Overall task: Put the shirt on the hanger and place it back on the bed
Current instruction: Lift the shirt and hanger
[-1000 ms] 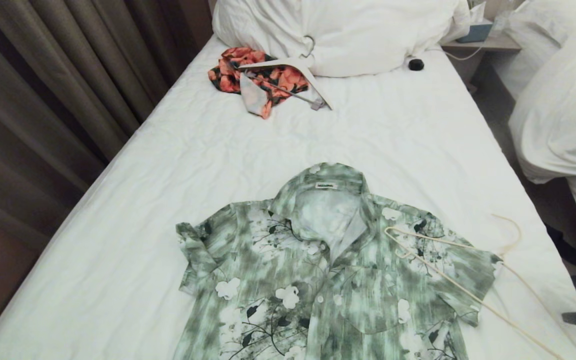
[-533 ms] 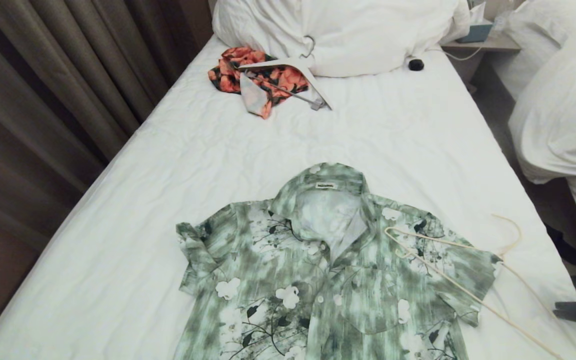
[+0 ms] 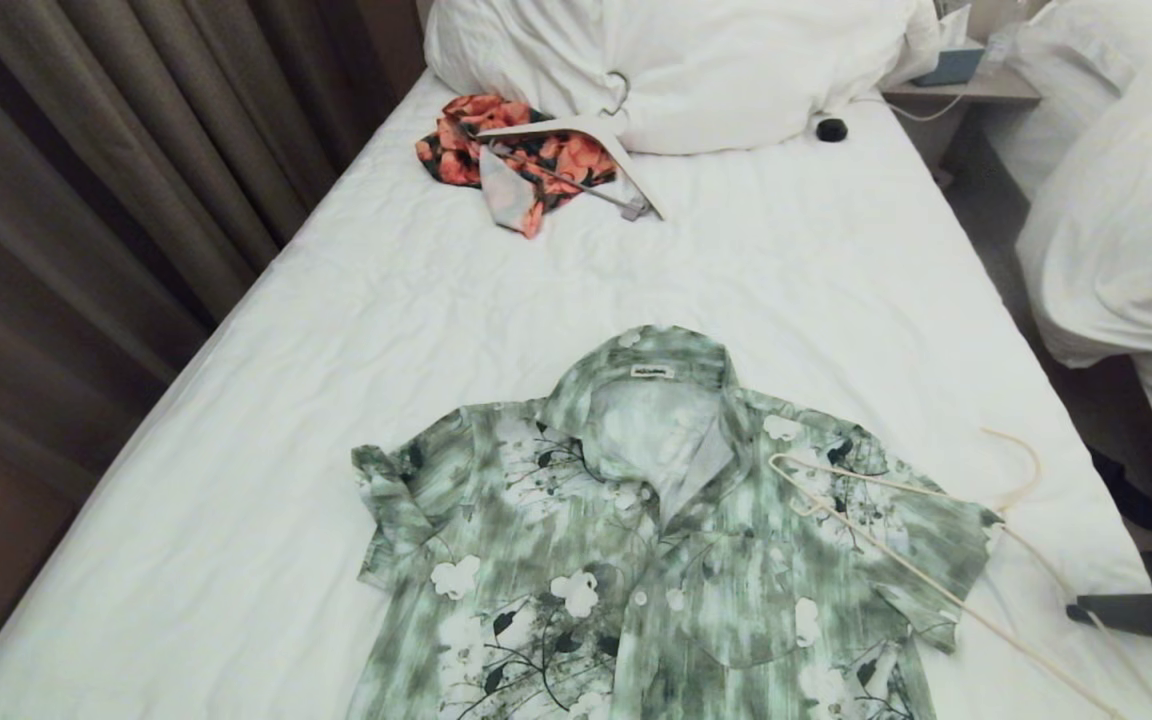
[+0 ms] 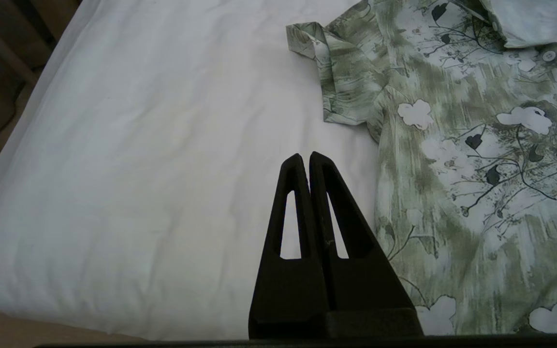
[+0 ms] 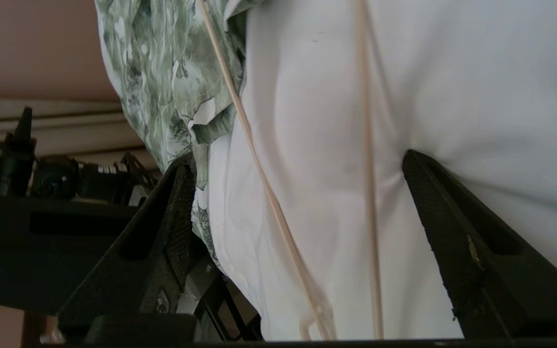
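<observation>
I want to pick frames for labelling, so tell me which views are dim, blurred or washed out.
Head view: dim and warm, curtain dark, shirt print slightly smeared. Left wrist view: dimmer, even light, sheet of the bed nearly washed out, left gripper sharp. Right wrist view: hanger wires soft, right gripper a dark silhouette.

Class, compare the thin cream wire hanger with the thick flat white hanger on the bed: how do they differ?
The thin cream wire hanger lies partly across the green floral shirt at the near end; the thick flat white hanger lies on an orange-red floral garment by the pillows. Both lie on the white-sheeted bed.
</observation>
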Controlling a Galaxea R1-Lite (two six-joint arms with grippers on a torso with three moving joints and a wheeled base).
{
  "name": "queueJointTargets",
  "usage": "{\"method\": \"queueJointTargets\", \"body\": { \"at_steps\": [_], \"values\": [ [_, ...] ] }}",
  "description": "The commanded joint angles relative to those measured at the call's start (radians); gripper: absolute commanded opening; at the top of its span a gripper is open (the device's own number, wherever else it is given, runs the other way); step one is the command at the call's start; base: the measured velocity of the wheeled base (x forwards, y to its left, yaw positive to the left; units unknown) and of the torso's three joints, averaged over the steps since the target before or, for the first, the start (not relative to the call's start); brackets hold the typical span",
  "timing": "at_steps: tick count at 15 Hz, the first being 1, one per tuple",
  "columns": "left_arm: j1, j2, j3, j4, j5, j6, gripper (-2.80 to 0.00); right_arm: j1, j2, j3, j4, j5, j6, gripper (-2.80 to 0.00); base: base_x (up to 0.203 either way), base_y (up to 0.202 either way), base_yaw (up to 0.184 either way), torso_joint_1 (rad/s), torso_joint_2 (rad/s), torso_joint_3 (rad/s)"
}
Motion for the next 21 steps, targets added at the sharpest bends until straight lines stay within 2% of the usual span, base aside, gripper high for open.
{"method": "queueJointTargets", "body": {
  "at_steps": [1,5,9,14,21],
  "values": [
    [0.000,0.001,0.000,0.000,0.000,0.000,-2.80,0.038,-0.004,-0.001,0.002,0.006,-0.007,0.00,0.000,0.000,0.000,0.000,0.00,0.000],
    [0.000,0.001,0.002,0.000,0.000,0.000,-2.80,0.106,-0.004,-0.002,-0.054,0.006,-0.003,0.00,0.000,0.000,0.000,0.000,0.00,0.000],
    [0.000,0.001,0.001,0.000,0.000,-0.001,-2.80,0.123,-0.008,-0.003,-0.089,0.008,-0.002,0.00,0.000,0.000,0.000,0.000,0.00,0.000],
    [0.000,0.001,0.002,0.000,0.000,0.000,-2.80,0.153,-0.024,-0.017,-0.088,0.054,-0.002,0.00,0.000,0.000,0.000,0.000,0.00,0.000],
    [0.000,0.001,0.001,0.000,0.000,0.000,-2.80,0.166,-0.016,-0.013,-0.089,0.057,-0.004,0.00,0.000,0.000,0.000,0.000,0.00,0.000]
  ]
}}
